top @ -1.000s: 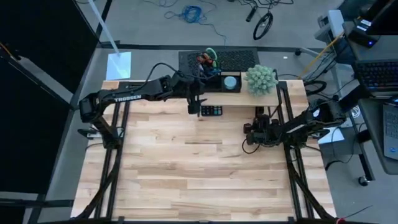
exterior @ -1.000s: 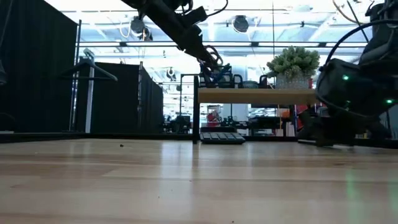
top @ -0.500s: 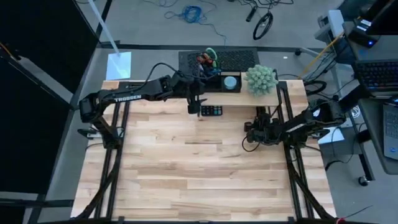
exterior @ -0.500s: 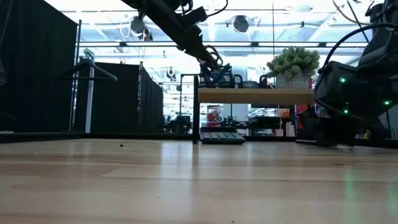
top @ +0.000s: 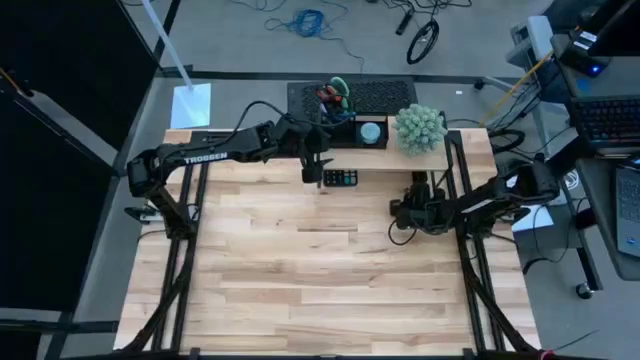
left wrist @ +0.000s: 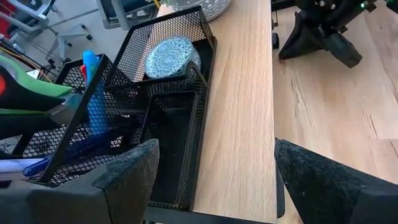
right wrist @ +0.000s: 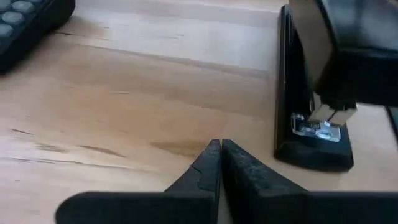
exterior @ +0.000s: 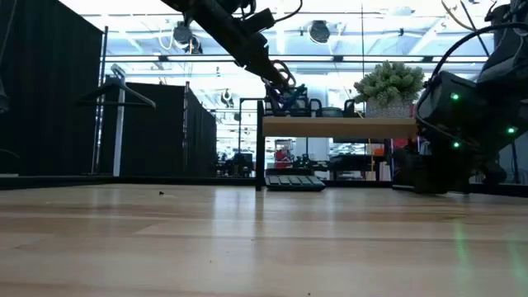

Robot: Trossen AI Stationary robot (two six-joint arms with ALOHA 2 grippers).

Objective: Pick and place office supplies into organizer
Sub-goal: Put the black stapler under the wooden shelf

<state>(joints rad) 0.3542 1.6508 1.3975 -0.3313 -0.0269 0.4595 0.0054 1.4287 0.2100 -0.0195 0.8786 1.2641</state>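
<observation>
Left pincer [left wrist: 211,180], fingers spread, hangs over the mesh organizer [left wrist: 163,93]; right pincer [right wrist: 221,163], pressed together empty, should spread before squarely straddling the black stapler [right wrist: 311,118].

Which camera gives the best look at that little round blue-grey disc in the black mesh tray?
The left wrist view: the round blue-grey patterned disc fills a corner compartment of the black mesh organizer, seen close up. The high view shows the disc only as a small pale dot. The low and right wrist views do not show it clearly.
</observation>
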